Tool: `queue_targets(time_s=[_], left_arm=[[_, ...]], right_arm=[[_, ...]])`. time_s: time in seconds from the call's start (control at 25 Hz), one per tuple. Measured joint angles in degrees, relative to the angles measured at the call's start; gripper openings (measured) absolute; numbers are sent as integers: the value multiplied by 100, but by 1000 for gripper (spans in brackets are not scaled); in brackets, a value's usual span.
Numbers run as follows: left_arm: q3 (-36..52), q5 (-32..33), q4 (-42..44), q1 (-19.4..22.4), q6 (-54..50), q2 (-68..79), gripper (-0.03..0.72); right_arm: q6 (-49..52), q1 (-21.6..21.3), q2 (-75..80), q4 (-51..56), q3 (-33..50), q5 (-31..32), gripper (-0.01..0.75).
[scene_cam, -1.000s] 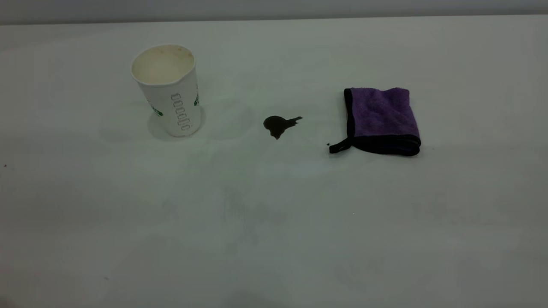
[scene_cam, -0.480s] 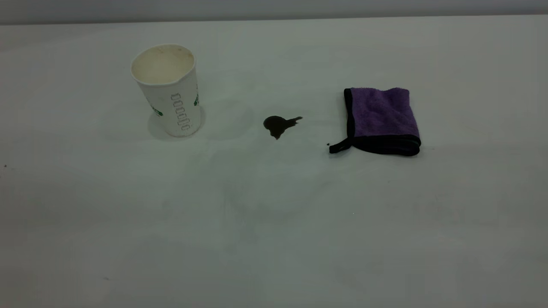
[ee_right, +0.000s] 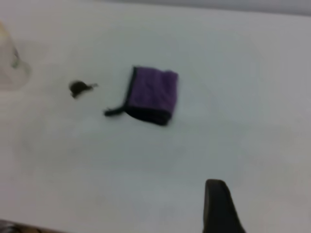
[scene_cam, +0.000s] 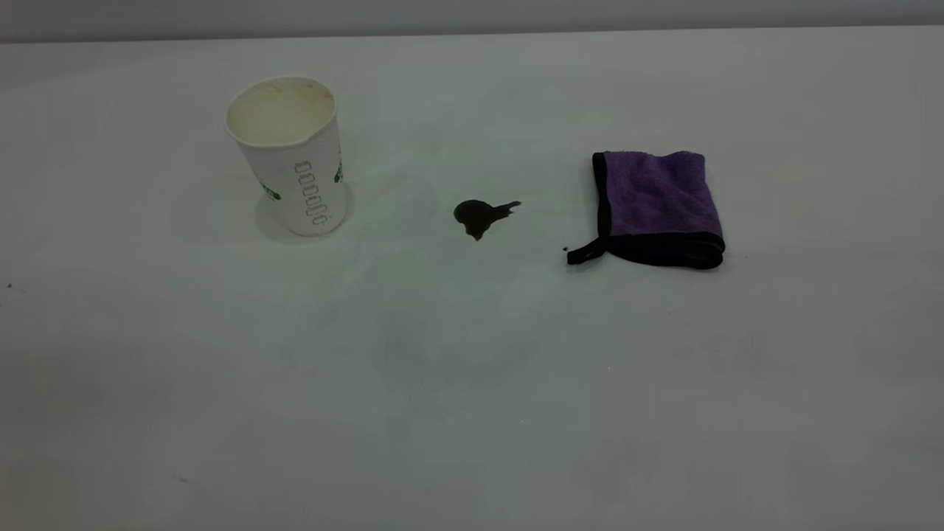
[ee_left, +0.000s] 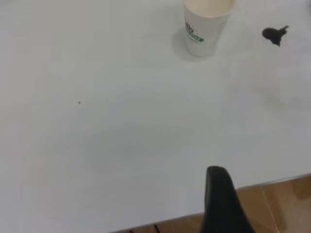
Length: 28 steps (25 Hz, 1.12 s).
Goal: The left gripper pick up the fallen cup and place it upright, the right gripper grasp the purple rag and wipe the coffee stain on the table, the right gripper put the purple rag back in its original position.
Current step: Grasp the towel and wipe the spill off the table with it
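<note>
The white cup [scene_cam: 291,158] with green marks stands upright at the left of the table [scene_cam: 472,383], its stained cream inside showing. The dark coffee stain [scene_cam: 479,214] lies mid-table, between the cup and the folded purple rag [scene_cam: 656,206], which lies flat at the right with its black loop tab pointing towards the stain. No gripper shows in the exterior view. In the left wrist view, my left gripper [ee_left: 218,196] sits near the table's front edge, far from the cup [ee_left: 206,26] and the stain [ee_left: 274,34]. My right gripper [ee_right: 218,206] hangs well short of the rag [ee_right: 150,94].
A tiny dark speck [scene_cam: 565,250] sits beside the rag's tab. In the left wrist view the table's front edge runs close by the gripper, with brown floor [ee_left: 277,206] beyond it. A pale wall closes off the far side of the table.
The cup, the stain and the rag lie as before. Only faint shading on the near tabletop has shifted.
</note>
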Motion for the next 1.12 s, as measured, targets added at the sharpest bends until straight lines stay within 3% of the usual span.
queue_targets(time_s=[0.32, 0.56, 0.76, 0.88, 1.12], left_arm=[[0, 5, 0, 0, 0, 0, 500], [0, 5, 0, 7, 2, 0, 500], [0, 5, 0, 7, 2, 0, 500], [0, 5, 0, 7, 2, 0, 500], [0, 5, 0, 7, 2, 0, 500]], right_arm=[[-1148, 0, 2308, 935, -473, -1279, 578], [-2630, 0, 4583, 1750, -1088, -1624, 585], [-3022, 31, 6369, 2150, -1524, -1803, 585], [-3397, 373, 7371, 2341, -1747, -1975, 585], [-3444, 1041, 9200, 2249, -2202, -2896, 585]])
